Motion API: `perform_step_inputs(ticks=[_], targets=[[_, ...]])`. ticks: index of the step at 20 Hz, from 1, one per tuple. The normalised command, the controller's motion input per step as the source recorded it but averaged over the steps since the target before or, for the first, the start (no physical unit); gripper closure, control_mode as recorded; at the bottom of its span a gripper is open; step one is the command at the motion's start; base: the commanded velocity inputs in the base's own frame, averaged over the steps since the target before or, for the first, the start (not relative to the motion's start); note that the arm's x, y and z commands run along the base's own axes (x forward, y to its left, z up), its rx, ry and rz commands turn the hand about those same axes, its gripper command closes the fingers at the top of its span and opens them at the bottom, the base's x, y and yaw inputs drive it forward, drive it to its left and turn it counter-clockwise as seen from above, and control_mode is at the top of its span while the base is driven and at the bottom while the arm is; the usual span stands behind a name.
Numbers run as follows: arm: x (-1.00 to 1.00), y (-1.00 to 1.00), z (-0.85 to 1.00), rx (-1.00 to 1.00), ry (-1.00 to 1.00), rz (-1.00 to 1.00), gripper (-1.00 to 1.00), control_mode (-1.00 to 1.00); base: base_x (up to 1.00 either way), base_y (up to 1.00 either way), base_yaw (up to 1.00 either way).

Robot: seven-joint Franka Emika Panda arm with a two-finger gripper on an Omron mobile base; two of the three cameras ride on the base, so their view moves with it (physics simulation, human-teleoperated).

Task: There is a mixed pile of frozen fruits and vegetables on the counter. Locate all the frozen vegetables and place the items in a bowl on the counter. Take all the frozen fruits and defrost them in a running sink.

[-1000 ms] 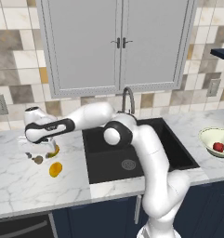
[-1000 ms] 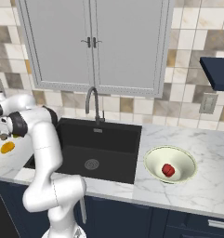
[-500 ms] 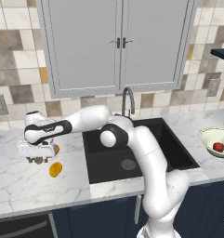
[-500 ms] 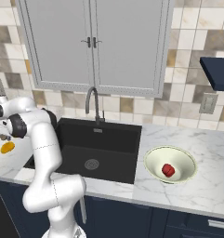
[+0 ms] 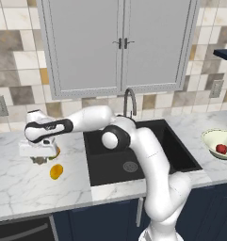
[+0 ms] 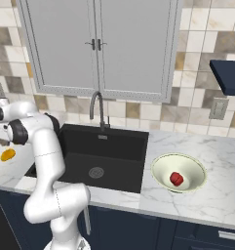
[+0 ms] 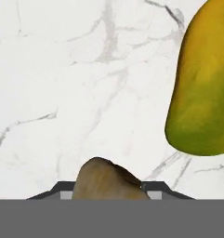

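Gripper (image 5: 39, 159) clamped on the grey-brown mushroom (image 7: 108, 181), low at centre-left of the left base view.
Vegetable-sorting step: one mango (image 7: 204, 88) lies just beside on the counter (image 5: 20, 183); next, lift and carry right to the bowl (image 6: 164, 168) holding the red vegetable (image 6: 176, 178).

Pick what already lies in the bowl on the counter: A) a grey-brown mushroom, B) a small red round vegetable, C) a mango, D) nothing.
B: a small red round vegetable sits inside the pale bowl to the right of the sink.
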Motion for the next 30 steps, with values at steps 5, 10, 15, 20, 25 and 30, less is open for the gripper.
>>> perform_step_inputs(ticks=[5,10,15,20,25,30], targets=[[-0.23,-0.37,0.19,0.0,-0.01,0.0,1.0,-1.0,0.0,0.0,0.0],[-0.26,-0.37,0.19,0.01,-0.07,0.0,1.0,-1.0,0.0,0.0,0.0],[-0.22,-0.31,0.33,0.01,-0.09,0.0,1.0,-1.0,0.0,0.0,0.0],[-0.12,-0.32,0.19,0.03,-0.02,0.01,1.0,-1.0,0.0,0.0,0.0],[-0.1,-0.41,0.07,0.04,0.01,0.02,1.0,-1.0,0.0,0.0,0.0],[-0.21,-0.45,0.18,0.0,0.0,0.0,1.0,-1.0,0.0,0.0,0.0]])
